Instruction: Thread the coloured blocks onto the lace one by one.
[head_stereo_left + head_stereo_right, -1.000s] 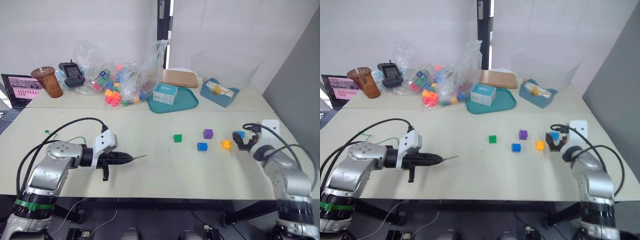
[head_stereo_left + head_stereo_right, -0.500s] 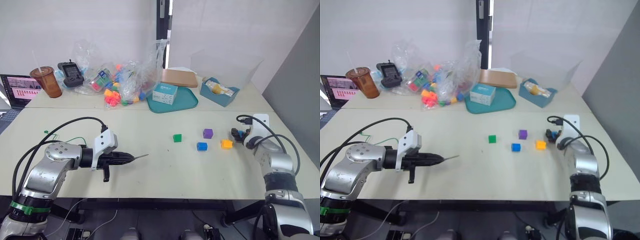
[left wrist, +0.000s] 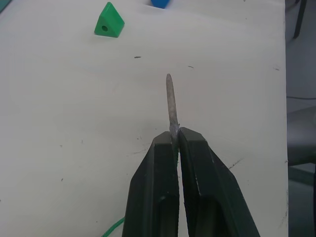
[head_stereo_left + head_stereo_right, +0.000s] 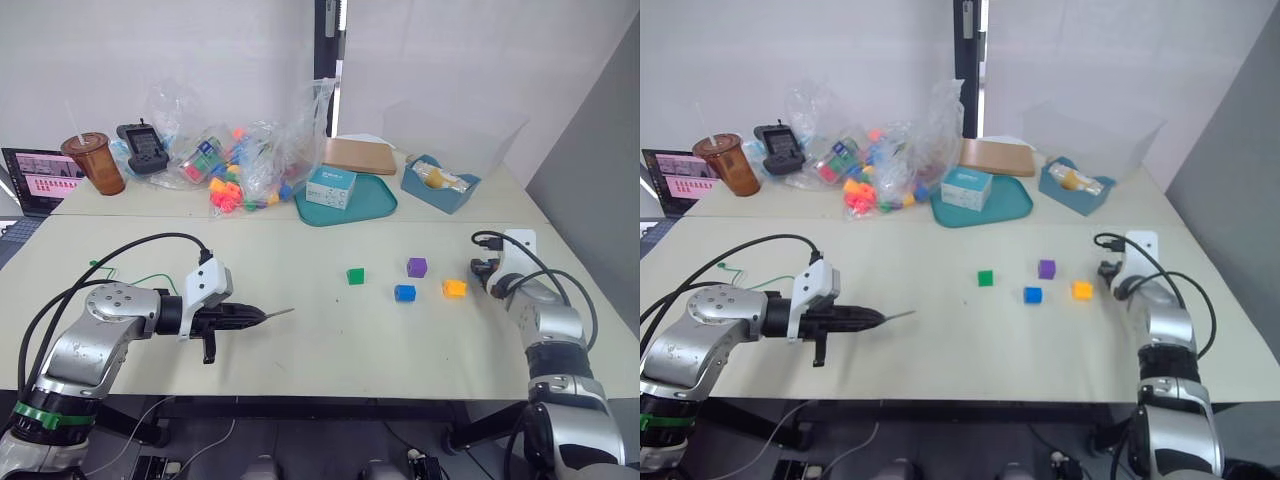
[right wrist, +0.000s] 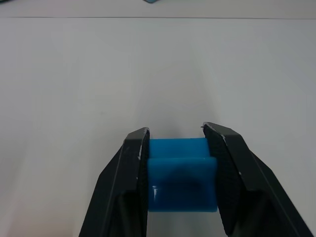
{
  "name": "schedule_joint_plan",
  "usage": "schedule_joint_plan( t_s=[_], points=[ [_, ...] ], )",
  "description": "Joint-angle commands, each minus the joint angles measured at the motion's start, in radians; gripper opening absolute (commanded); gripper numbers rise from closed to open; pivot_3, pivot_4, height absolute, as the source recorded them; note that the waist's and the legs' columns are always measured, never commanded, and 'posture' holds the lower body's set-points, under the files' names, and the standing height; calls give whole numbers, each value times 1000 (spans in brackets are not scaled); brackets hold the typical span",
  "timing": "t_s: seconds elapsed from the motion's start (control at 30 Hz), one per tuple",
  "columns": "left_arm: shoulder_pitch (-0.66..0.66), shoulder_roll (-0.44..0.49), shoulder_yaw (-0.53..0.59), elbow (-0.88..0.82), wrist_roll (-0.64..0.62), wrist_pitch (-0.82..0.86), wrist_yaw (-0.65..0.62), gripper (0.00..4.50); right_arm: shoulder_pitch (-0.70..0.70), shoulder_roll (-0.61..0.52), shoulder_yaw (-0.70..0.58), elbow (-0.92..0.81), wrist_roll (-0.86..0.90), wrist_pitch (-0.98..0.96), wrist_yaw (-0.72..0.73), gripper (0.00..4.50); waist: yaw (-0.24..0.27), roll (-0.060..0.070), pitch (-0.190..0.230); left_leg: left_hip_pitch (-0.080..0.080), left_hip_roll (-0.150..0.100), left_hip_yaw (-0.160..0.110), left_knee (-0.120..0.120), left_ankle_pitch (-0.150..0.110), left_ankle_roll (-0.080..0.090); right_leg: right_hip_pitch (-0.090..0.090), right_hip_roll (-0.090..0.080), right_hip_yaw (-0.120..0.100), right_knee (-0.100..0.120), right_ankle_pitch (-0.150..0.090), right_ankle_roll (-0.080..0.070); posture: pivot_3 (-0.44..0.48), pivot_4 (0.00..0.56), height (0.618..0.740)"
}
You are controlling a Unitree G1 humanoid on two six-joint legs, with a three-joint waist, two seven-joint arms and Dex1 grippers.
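My left gripper (image 4: 255,315) is shut on the lace's stiff grey tip (image 3: 171,101), which points right towards the blocks. The green lace (image 4: 140,280) trails back over the table behind the left arm. In the right wrist view my right gripper (image 5: 176,134) has both fingers pressed against a light blue block (image 5: 182,180). This gripper (image 4: 480,272) sits low at the table's right side. Left of it lie the orange-yellow block (image 4: 454,288), the purple block (image 4: 416,267), the dark blue block (image 4: 404,293) and the green block (image 4: 354,276).
At the back stand a clear bag of toys (image 4: 245,160), a teal tray (image 4: 350,205) with a small box (image 4: 330,187), a blue open box (image 4: 438,185), a brown drink cup (image 4: 93,163) and a screen (image 4: 38,180). Black cables loop over both arms.
The right gripper's fingers have closed onto the light blue block, and that arm has drawn in a little. The left gripper and the lace tip have stayed put.
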Motion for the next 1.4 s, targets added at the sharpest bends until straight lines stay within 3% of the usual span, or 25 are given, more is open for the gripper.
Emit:
schedule_joint_plan(
  t_s=[0.03,0.17,0.3,0.47,0.53,0.63,0.87,1.03,1.1,1.23,1.3,1.4],
  points=[
    [-3,13,-2,-8,-6,-26,0,0,46,-17,-41,-259,42,65,-2,1177,2,2,1,0,0,0,0,0,0,0,0,0,0,0,0,0,150,740],
    [-15,20,-12,20,-6,-33,-17,0,151,-6,-72,-697,113,309,-56,1177,6,5,3,-1,0,0,0,0,0,-1,0,0,1,0,0,0,150,740],
    [-46,6,-51,67,10,-55,-24,0,191,87,-34,-1133,228,647,-151,1177,2,6,4,-2,0,0,0,0,0,-4,1,1,3,0,0,0,150,740],
    [-95,-29,-98,119,29,-74,-16,0,183,363,139,-1409,231,957,-332,1177,0,6,4,-3,1,-1,0,0,0,-8,2,2,8,0,0,0,150,740],
    [-114,-40,-110,131,33,-84,-22,0,206,448,214,-1440,202,1008,-380,1177,0,6,4,-10,0,0,0,1,-2,-17,2,3,13,0,0,0,150,740],
    [-133,-41,-118,141,30,-83,-37,0,248,437,387,-1433,175,1011,-393,1177,3,6,4,-11,-1,-1,1,2,-3,-17,1,3,15,0,0,0,150,740],
    [-148,-44,-122,167,42,-104,-30,0,366,360,610,-1215,78,754,-330,1177,-6,6,4,-10,-2,-1,1,2,-3,-17,1,2,12,0,0,0,150,740],
    [-132,-32,-111,140,29,-95,-29,0,392,354,633,-1149,23,619,-297,1177,-18,5,4,-10,-1,-2,1,2,-3,-17,2,3,13,0,0,0,150,740],
    [-119,-20,-101,118,19,-85,-31,0,404,371,611,-1155,28,580,-280,2243,-20,5,4,-10,-1,-2,1,2,-3,-17,2,3,13,0,0,0,150,740],
    [-92,-1,-86,91,12,-78,-30,0,411,372,558,-1215,65,586,-219,3615,-20,5,4,-10,1,-2,1,2,-3,-17,4,3,13,0,0,0,150,740],
    [-78,12,-68,76,7,-71,-26,0,346,318,485,-1287,122,649,-140,4301,-20,5,4,-10,1,-2,1,2,-3,-17,4,3,13,0,0,0,150,740],
    [-62,21,-47,55,-4,-59,-14,0,231,230,359,-1342,273,737,24,4476,-19,5,4,-10,0,-2,2,2,-3,-17,3,3,13,0,0,0,150,740]
  ],
)
